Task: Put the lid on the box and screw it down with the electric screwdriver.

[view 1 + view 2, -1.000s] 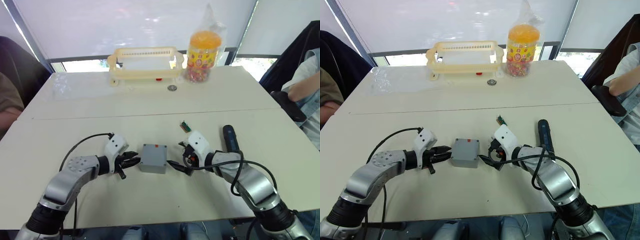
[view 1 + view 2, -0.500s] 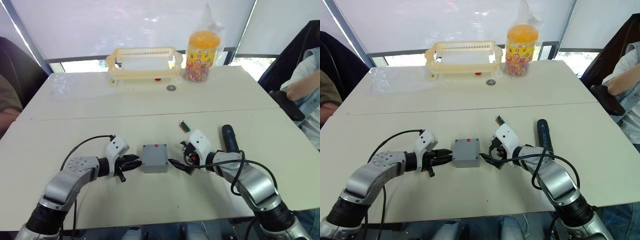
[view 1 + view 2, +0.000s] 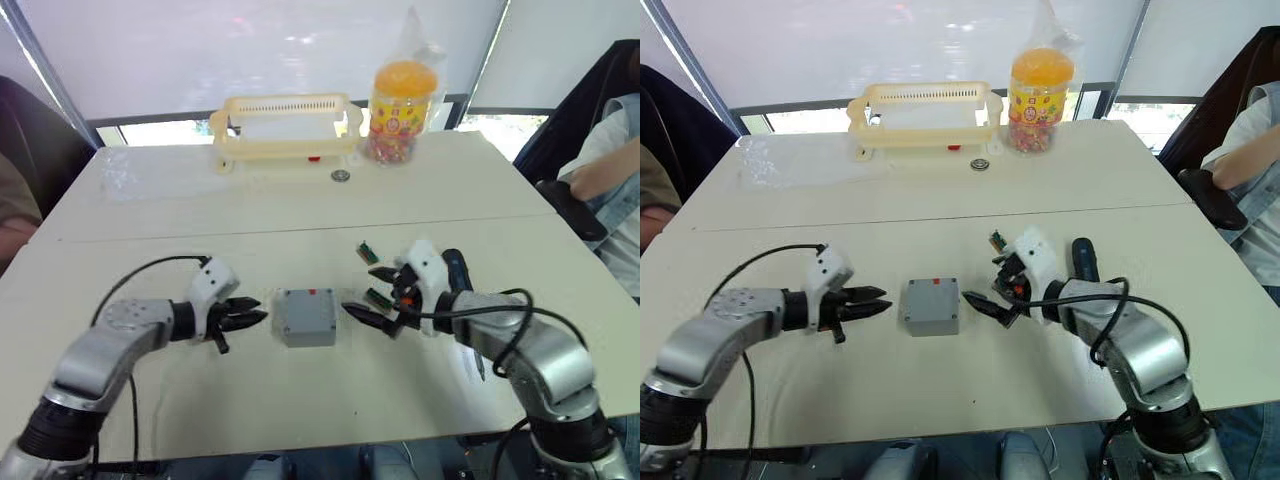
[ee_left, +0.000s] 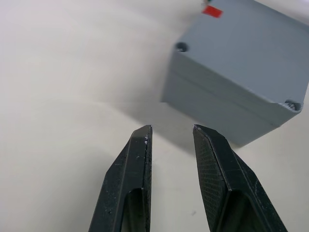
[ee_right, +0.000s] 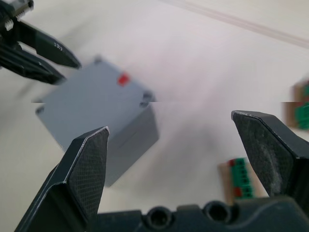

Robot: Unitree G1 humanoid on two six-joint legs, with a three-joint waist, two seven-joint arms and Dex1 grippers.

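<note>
The left gripper (image 3: 255, 318) hovers low over the table (image 3: 300, 240), on the left side of the box (image 3: 306, 316), and its two fingers point to the box. There is a narrow gap between them and they hold nothing. The tips are near the box but a clear strip of table stays between them and the grey wall. In the left wrist view the box (image 4: 239, 92) is in front of the fingertips (image 4: 143, 140) and a little to one side.

The right gripper (image 3: 365, 314) is on the other side of the box, with its fingers spread wide apart, and it also holds nothing. Its tips are close to the right wall of the box, but they do not touch it.

The box stands between the two grippers. The lid (image 5: 94, 104) sits on top of it, with a small red mark near the far edge and screw holes in the corners.

The electric screwdriver (image 3: 1082, 262) lies on the table behind the right wrist, partly hidden by the arm. One small green-brown piece lies just beyond the right gripper, and another lies under it.
</note>
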